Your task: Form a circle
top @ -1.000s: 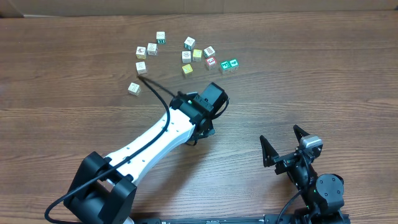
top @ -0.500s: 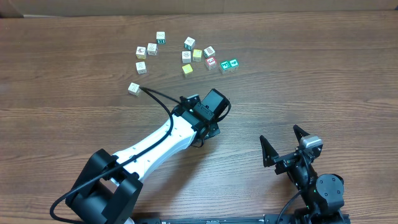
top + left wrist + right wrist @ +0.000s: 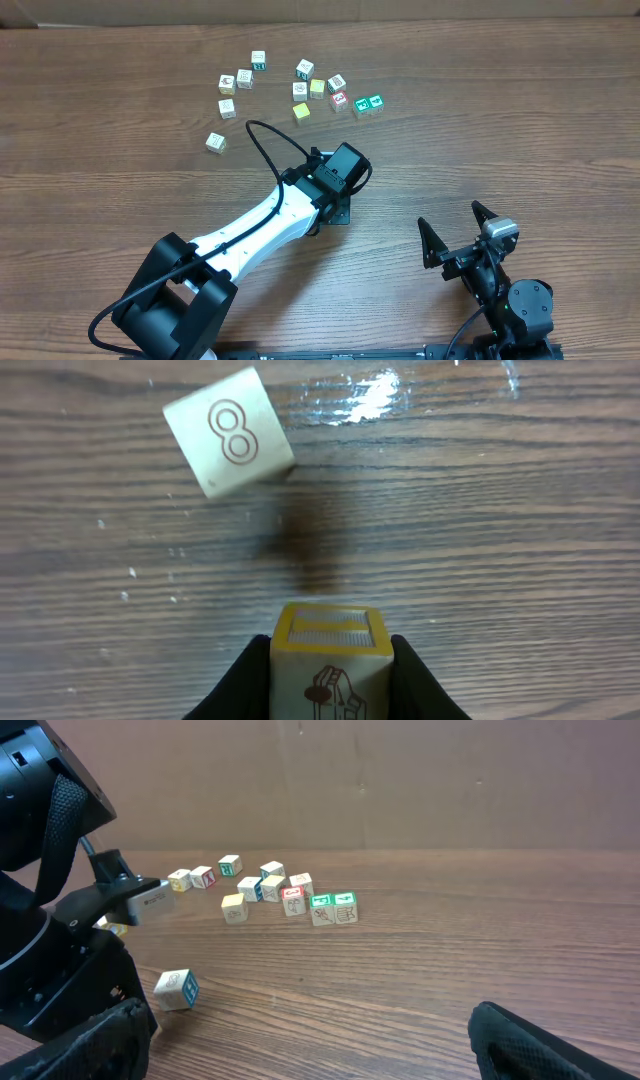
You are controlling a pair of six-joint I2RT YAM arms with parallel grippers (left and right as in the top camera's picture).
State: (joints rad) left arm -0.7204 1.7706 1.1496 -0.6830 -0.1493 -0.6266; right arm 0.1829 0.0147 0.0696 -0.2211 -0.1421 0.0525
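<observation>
**A:** What is hard to make out?

**B:** From above, my left gripper (image 3: 330,672) is hidden under its own wrist. Only the wrist camera shows it, clamped on a yellow-rimmed cube (image 3: 330,632). The frame cuts off that cube's lower half, so I cannot read the brown drawing on its face. My right gripper (image 3: 450,218) shows in its own camera only as two dark blurs at the bottom corners. From above, its fingers stand wide apart with nothing between them.

**A:** And the pieces for the circle?

**B:** The cubes (image 3: 317,87) lie loosely scattered at the far side of the table (image 3: 520,120), with two green ones touching at the right end. A whitish cube marked 8 (image 3: 228,445) sits tilted just ahead of the one I hold, apart from it.

**A:** What has changed since a second ago?

**B:** My left arm has swung slightly and its cable (image 3: 262,140) now loops higher. The scattered cubes have not moved.
</observation>
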